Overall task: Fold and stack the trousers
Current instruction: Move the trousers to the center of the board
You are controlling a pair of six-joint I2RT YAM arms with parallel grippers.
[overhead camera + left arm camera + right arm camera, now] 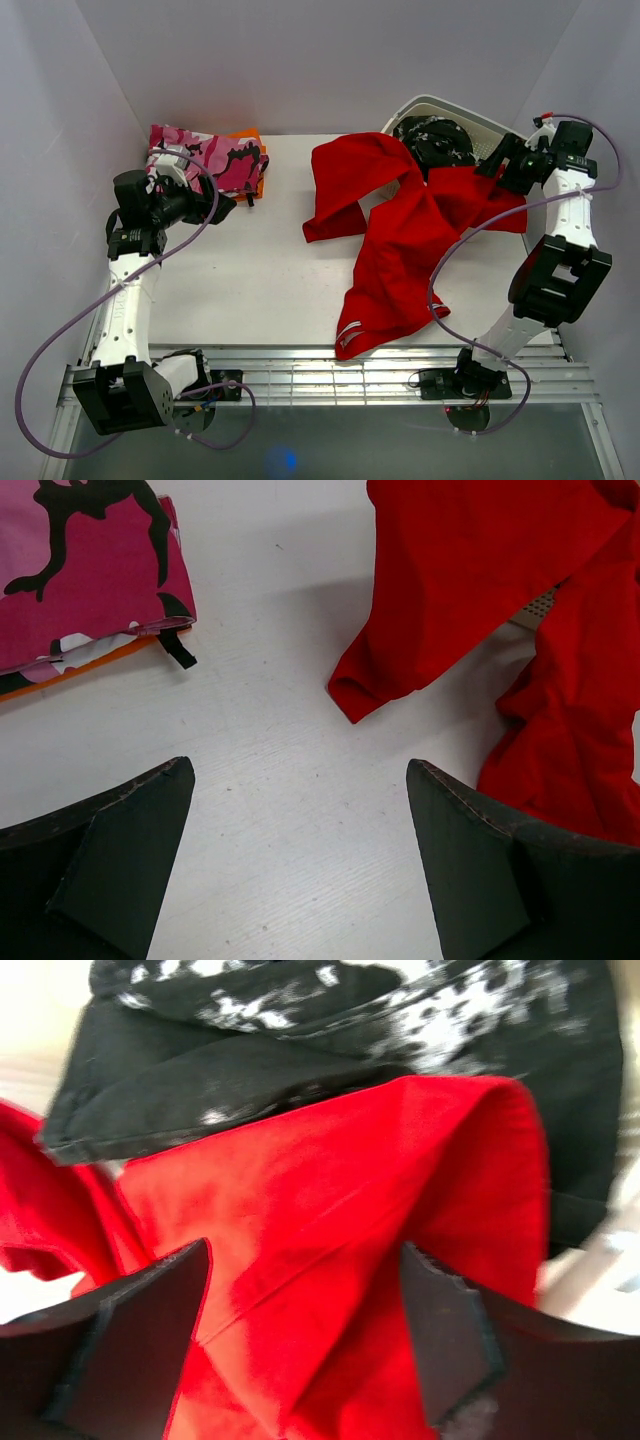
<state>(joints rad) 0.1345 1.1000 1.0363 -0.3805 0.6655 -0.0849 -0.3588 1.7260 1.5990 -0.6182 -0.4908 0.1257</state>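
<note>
The red trousers (pixel 400 240) lie crumpled and spread over the right half of the table, their white-striped end (pixel 350 335) near the front edge. Their far right part drapes up toward the basket. My left gripper (pixel 225 208) hovers open over bare table (pixel 300 770), with a trouser leg (pixel 470 580) ahead and to its right. My right gripper (pixel 492 165) stands open just above the trousers' upper fold (pixel 330 1180), its jaws (pixel 305 1250) wide apart over the red cloth without pinching it.
A white basket (pixel 460 108) at the back right holds a black-and-white garment (pixel 435 140) (pixel 300 1030). A folded pink camouflage garment (pixel 200 155) (pixel 80 570) rests on an orange one (pixel 100 660) at the back left. White walls enclose the table.
</note>
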